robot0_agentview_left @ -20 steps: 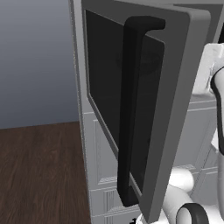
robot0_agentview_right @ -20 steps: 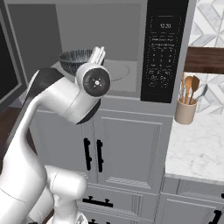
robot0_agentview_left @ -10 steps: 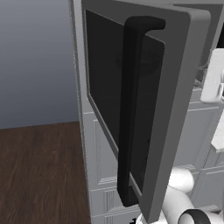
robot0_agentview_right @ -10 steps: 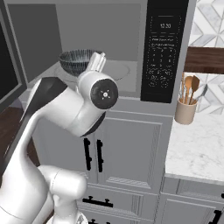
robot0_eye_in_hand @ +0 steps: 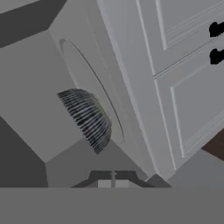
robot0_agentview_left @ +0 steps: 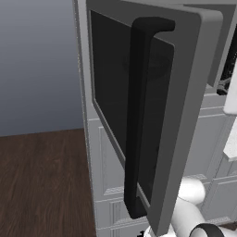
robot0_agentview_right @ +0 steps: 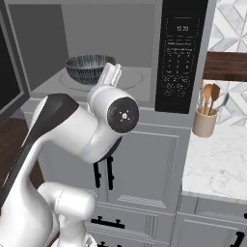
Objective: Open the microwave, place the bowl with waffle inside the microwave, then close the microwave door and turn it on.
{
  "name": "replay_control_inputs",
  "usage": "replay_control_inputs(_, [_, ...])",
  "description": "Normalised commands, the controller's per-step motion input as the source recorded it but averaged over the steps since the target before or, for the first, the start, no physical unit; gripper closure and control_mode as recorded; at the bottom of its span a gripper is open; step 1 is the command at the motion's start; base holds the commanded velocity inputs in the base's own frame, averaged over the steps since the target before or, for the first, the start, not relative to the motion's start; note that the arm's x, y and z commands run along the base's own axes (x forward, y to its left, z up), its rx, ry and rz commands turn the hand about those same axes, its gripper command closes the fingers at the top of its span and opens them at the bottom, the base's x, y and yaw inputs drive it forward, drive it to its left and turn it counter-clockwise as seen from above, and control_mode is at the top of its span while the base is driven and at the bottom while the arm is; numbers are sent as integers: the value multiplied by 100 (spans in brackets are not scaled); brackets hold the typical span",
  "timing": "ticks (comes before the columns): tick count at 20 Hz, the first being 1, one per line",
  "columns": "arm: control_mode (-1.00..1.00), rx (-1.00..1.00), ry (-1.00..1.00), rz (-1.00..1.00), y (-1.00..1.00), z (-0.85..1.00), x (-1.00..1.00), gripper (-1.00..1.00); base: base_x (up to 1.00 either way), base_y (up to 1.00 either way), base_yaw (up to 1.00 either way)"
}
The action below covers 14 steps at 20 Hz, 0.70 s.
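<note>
Microwave (robot0_agentview_right: 108,53), built into grey cabinetry, cavity open toward the room. Microwave door (robot0_agentview_left: 152,106) swung wide on its left hinge, glass facing outward; its black bar handle (robot0_agentview_left: 139,115) runs vertically along the free edge. Bowl (robot0_agentview_right: 89,68) sits upright inside on the left of the round turntable (robot0_agentview_right: 130,79), with bare cavity floor to its right and front. Claw (robot0_agentview_right: 111,75), fingers clenched on nothing, points into the cavity just right of the bowl.
</note>
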Motion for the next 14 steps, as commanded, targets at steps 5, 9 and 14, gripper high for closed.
replay_control_inputs(5, [-100,-2,0,0,7,-9,-86,100,0,0,0])
replay_control_inputs(9, [-100,-10,-6,3,26,-23,-95,100,0,0,0])
replay_control_inputs(14, [-100,-19,-16,0,46,-29,-65,100,0,0,0])
